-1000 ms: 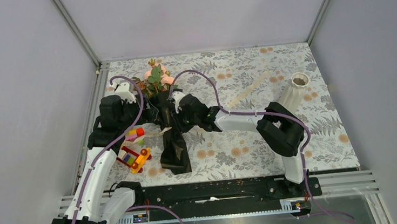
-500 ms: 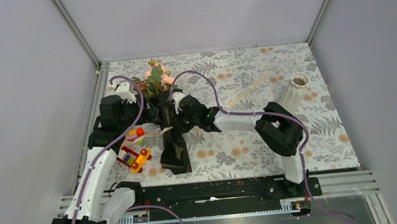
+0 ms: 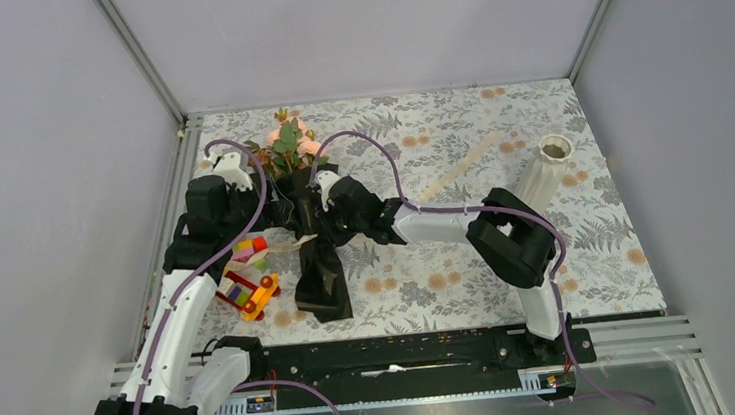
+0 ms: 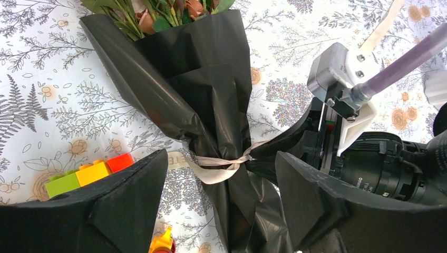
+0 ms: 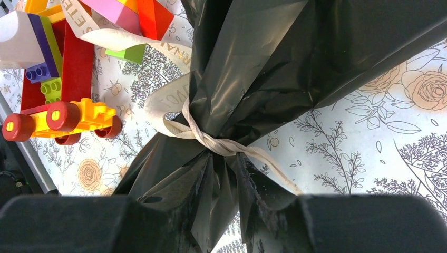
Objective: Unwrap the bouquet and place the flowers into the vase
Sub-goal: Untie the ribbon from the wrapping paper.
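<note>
Bouquet (image 3: 314,242) lay on surface (image 3: 468,259) left of centre, blooms toward far edge, cream ribbon (image 4: 216,166) knotted. Right gripper (image 5: 229,203) was partly closed, closing in on the knot. Left gripper (image 4: 221,158) stood wide open astride the neck, holding nothing. Toy-block car (image 3: 247,291) sat just beside; vase (image 3: 544,174) well apart, far right.

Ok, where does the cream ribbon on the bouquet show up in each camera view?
Top external: the ribbon sits left of centre, at the pinched waist of the wrap.
Left wrist: ribbon just below centre, tied round the narrow neck.
Right wrist: ribbon near centre, a twisted knot with a tail running to the lower right.
Shared landmark: the black wrapping paper it cinches, seen in all three views.
</note>
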{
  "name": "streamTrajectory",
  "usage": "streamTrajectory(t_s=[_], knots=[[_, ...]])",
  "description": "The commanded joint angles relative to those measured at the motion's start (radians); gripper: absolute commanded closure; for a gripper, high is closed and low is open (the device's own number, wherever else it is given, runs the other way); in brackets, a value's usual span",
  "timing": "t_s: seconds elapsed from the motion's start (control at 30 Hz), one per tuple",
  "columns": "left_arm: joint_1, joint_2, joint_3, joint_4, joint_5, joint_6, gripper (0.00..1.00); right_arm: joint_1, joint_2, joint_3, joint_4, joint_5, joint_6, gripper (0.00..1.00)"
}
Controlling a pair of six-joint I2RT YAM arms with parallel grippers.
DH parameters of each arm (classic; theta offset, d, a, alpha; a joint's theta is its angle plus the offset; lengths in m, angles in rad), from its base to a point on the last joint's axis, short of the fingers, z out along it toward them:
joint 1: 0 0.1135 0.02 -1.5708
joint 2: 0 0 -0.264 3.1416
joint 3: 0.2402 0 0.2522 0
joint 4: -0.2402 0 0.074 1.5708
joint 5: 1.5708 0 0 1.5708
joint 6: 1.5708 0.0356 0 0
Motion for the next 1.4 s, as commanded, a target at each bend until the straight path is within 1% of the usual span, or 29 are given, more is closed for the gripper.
streamTrajectory(t_s=[0.0,0.03,0.1,0.2,0.4,0.7,0.9,1.0,1.13,1.2,1.37], knots=[[0.006,0.006,0.003,0.031,0.000,-0.011,0.20,0.011,0.014,0.039,0.035,-0.007,-0.021,0.74],[0.006,0.008,0.003,0.032,0.003,-0.011,0.20,0.010,0.014,0.038,0.036,-0.007,-0.024,0.76],[0.006,0.012,0.003,0.032,0.012,-0.013,0.20,0.010,0.017,0.043,0.037,-0.006,-0.024,0.76],[0.006,0.019,0.003,0.032,0.024,-0.015,0.20,0.011,0.018,0.049,0.039,-0.009,-0.025,0.71],[0.006,0.028,0.005,0.032,0.036,-0.019,0.20,0.011,0.017,0.058,0.044,-0.016,-0.021,0.68],[0.006,0.035,0.006,0.033,0.045,-0.021,0.20,0.010,0.035,0.081,0.036,-0.009,-0.018,0.65],[0.006,0.036,0.007,0.032,0.049,-0.021,0.20,0.010,0.019,0.081,0.045,-0.001,-0.002,0.64],[0.006,0.036,0.008,0.033,0.049,-0.021,0.20,0.010,0.012,0.079,0.053,-0.004,0.008,0.71],[0.006,0.036,0.006,0.032,0.052,-0.022,0.20,0.010,0.015,0.084,0.055,-0.002,0.010,0.72],[0.006,0.035,0.006,0.032,0.052,-0.021,0.20,0.009,0.016,0.087,0.055,0.001,0.011,0.74],[0.006,0.035,0.006,0.032,0.050,-0.021,0.20,0.010,0.009,0.085,0.060,0.008,0.014,0.90]])
